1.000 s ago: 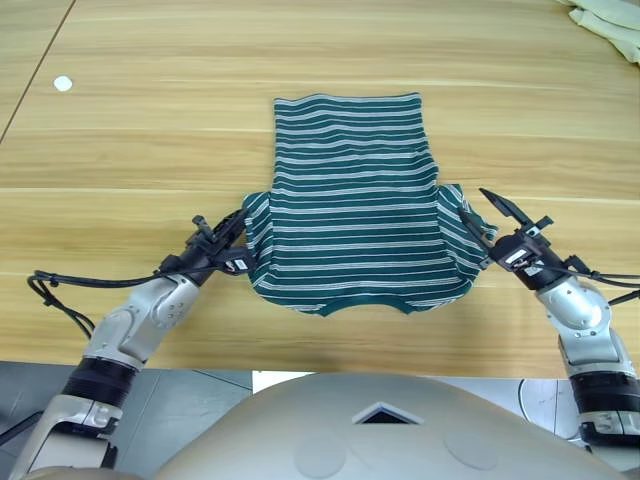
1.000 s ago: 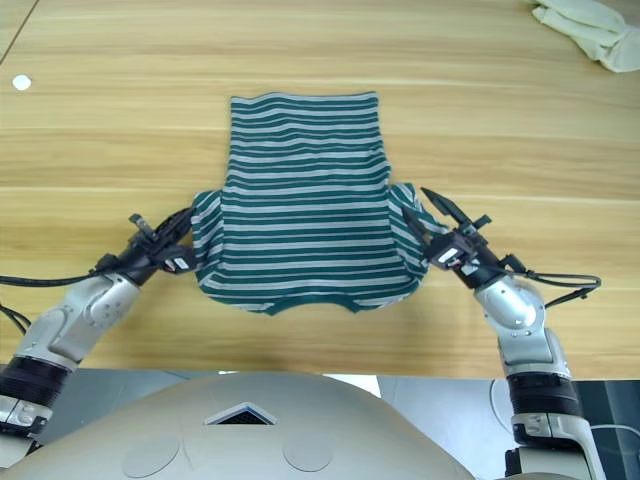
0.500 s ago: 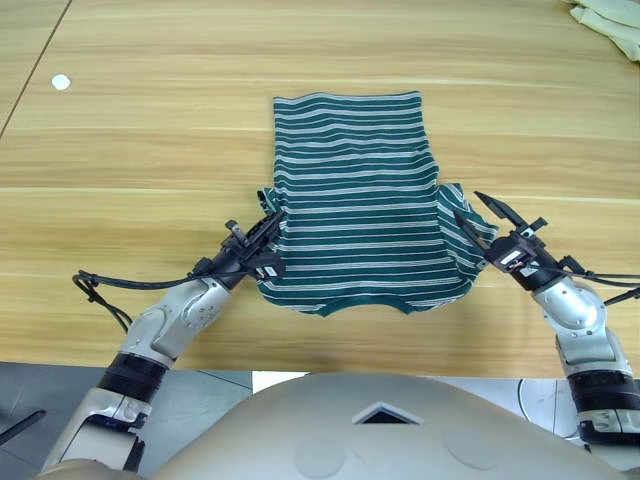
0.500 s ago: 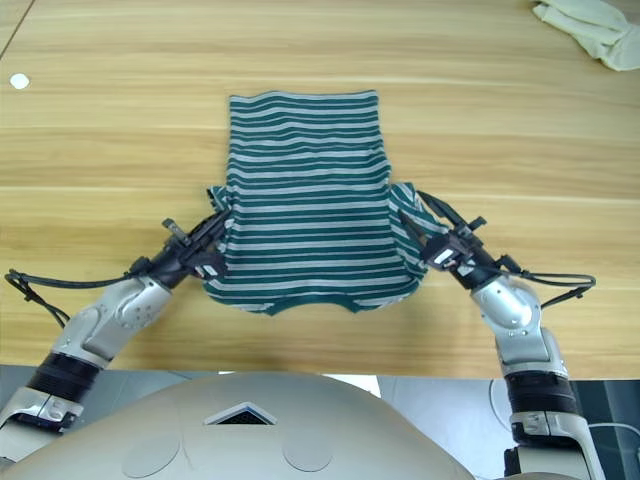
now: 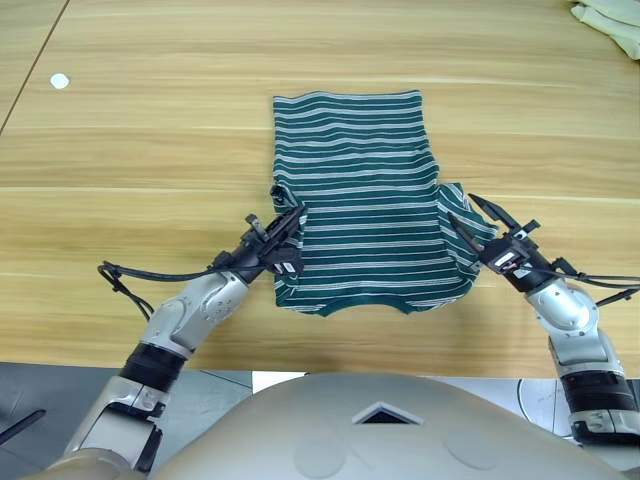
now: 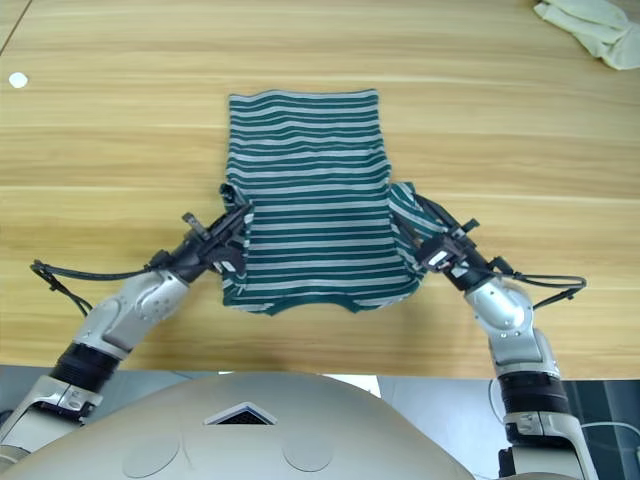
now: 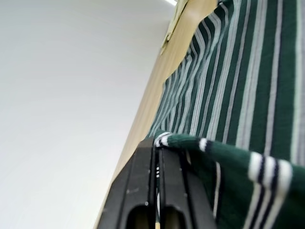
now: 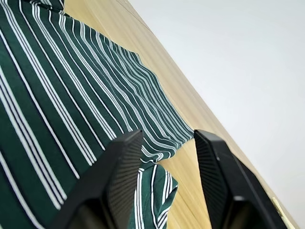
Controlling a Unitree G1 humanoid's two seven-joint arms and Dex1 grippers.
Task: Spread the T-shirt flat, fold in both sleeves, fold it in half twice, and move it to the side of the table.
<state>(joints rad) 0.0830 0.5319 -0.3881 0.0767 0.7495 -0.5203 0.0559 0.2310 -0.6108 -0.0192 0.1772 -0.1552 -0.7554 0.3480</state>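
Pinching 1 sleeve [image 7: 224, 162] inward over the T-shirt [image 5: 360, 150], which lies flat on the table [image 5: 150, 150], left gripper [image 5: 295, 215] makes the fold; right gripper [image 5: 460, 207], spread, straddles the T-shirt's other sleeve [image 5: 455, 250], ready to pinch.

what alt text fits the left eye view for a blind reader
A green striped T-shirt lies on a wooden table. The left claw is shut on its left sleeve, folded inward; the right claw is open at the right sleeve.

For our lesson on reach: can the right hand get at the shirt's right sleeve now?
Probably yes: the open right hand sits at the edge of the sleeve, with nothing between them.
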